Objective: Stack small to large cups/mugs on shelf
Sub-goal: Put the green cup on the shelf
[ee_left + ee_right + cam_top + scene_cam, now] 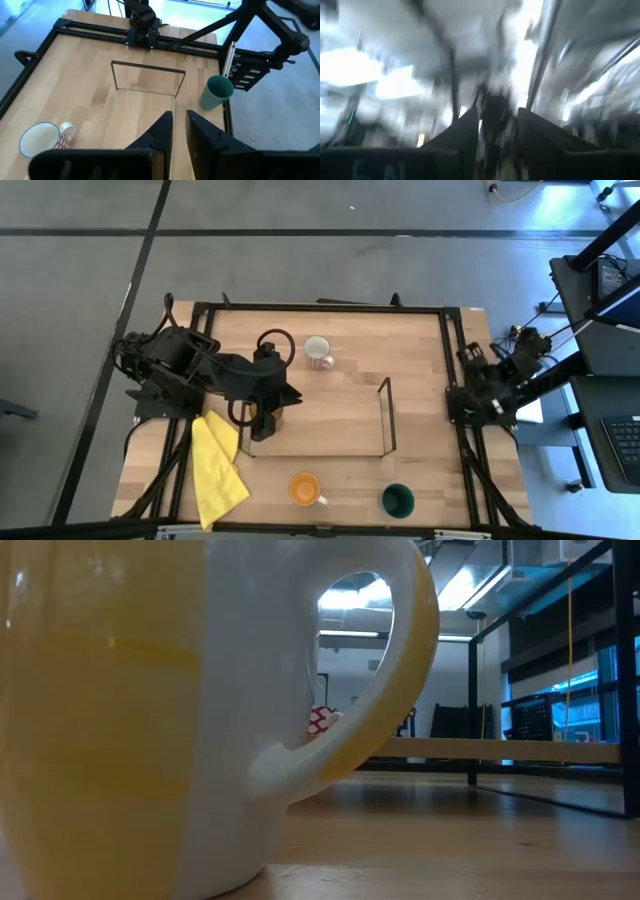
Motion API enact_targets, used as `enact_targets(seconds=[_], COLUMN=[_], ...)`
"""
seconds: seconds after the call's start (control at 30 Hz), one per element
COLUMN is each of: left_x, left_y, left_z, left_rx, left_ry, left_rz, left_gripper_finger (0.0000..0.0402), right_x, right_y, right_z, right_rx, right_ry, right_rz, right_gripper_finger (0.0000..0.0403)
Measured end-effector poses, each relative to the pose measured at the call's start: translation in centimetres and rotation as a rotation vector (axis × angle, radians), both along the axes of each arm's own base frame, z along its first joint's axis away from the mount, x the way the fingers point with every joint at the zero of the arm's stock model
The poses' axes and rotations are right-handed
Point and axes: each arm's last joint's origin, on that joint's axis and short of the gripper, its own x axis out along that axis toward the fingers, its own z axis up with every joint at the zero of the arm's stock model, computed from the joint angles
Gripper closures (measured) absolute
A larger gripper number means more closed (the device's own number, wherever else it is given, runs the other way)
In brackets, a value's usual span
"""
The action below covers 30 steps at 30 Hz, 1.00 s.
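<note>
The shelf (pixel 330 425) lies mid-table, its right wire frame (pixel 147 77) upright. My left gripper (pixel 179 131) hovers over the shelf's left end (pixel 292 394), slanting down toward the right, open by a narrow gap with only wood showing between the fingers. A small amber shape (pixel 277 418), probably the tumbler, shows on the shelf beside that arm. The white mug (pixel 318 352) stands behind the shelf. The orange mug (pixel 305 488) and the green cup (pixel 398 500) stand near the front edge. My right gripper (pixel 497 125) is folded back at the right edge (pixel 490 385), open, pointing up.
A yellow cloth (pixel 215 465) lies at the front left, beside the shelf. The orange mug (pixel 100 690) fills most of the low view, and the white mug's red pattern (pixel 318 720) shows through its handle. A black frame (pixel 320 307) rims the tabletop.
</note>
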Motion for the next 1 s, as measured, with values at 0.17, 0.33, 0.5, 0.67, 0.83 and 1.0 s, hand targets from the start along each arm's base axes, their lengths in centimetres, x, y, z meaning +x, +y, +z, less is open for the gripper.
enact_targets(seconds=[0.17, 0.33, 0.5, 0.67, 0.83, 1.0], left_x=[0.2, 0.3, 0.3, 0.3, 0.3, 0.3], left_y=[0.5, 1.1, 1.6, 1.8, 1.6, 1.5], left_z=[0.0, -0.1, -0.3, -0.3, -0.3, -0.3], left_rx=[0.002, 0.004, 0.015, 0.016, 0.016, 0.016], left_ry=[0.003, 0.008, 0.035, 0.038, 0.038, 0.039], left_rz=[0.018, 0.039, 0.057, 0.061, 0.055, 0.052], left_gripper_finger=[0.0354, 0.0354, 0.0354, 0.0354, 0.0354, 0.0354], right_x=[1.9, 4.1, 6.2, 8.3, 10.5, 13.1], right_y=[1.9, 4.2, 6.2, 8.2, 10.2, 11.4], right_z=[4.9, 9.5, 13.0, 16.3, 18.1, 19.0], right_rx=[-0.104, -0.105, 0.078, 0.154, -0.032, -0.156], right_ry=[0.484, 0.799, 0.96, 0.9, 0.741, 0.581], right_rz=[0.162, 0.243, 0.297, 0.336, 0.269, 0.05], right_gripper_finger=[0.0264, 0.0264, 0.0264, 0.0264, 0.0264, 0.0264])
